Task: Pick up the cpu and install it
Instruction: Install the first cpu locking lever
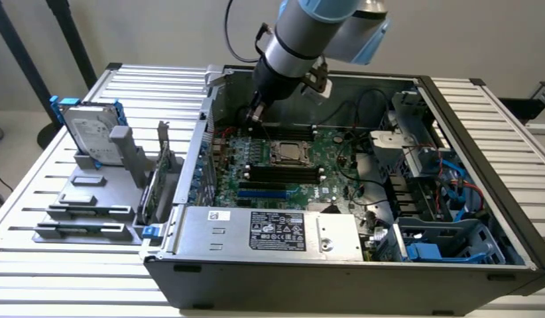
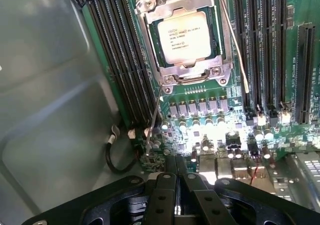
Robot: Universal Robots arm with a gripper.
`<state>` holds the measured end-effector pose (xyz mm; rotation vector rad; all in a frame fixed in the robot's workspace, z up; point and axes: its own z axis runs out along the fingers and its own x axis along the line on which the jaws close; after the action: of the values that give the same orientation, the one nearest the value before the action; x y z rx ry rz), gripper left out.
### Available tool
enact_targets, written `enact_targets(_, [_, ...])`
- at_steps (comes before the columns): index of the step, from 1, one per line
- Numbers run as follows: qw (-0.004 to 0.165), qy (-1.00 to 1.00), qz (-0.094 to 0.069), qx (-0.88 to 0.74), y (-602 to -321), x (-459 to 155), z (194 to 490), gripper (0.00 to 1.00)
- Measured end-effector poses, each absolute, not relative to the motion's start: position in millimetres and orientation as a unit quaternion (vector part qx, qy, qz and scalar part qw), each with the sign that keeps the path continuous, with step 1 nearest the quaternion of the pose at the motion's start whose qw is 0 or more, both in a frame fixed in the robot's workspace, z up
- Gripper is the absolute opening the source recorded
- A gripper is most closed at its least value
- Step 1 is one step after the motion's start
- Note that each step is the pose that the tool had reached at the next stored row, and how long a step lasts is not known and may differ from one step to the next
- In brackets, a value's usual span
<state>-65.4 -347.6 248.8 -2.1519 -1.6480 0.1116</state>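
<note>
**CPU in socket, gripper shut and empty**

I'm seeing the cpu (image 2: 186, 36) lying flat inside the metal socket frame (image 2: 195, 74), silver lid facing up with the printing showing. It's looking near square, so I'm not calling a long axis. Its edges are running parallel to the black memory slots (image 2: 125, 60) flanking it on both sides.

The socket is sitting about mid-way across the green motherboard (image 1: 343, 165). The board is lying in the bottom of an open computer case (image 1: 343, 271), which is resting on its side on a white slatted table (image 1: 42, 278). On the exterior view's left, a grey fixture (image 1: 87, 199) is standing on the table beside the case, holding a hard drive (image 1: 82, 129) with blue rails upright. A pale wall is running behind the table.

The arm (image 1: 299, 40) is reaching down into the case. The gripper (image 2: 176, 185) is hanging over the board edge by a row of small capacitors (image 2: 207, 121), near the cpu but apart from it. Its fingers are pressing together with nothing between them. I can't tell whether they're touching the board.
</note>
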Motion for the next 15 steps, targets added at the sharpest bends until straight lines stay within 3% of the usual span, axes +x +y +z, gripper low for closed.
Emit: enact_targets(15, [0.215,-0.538,0.026,-0.815,-347.6,-65.7,258.3,0.11])
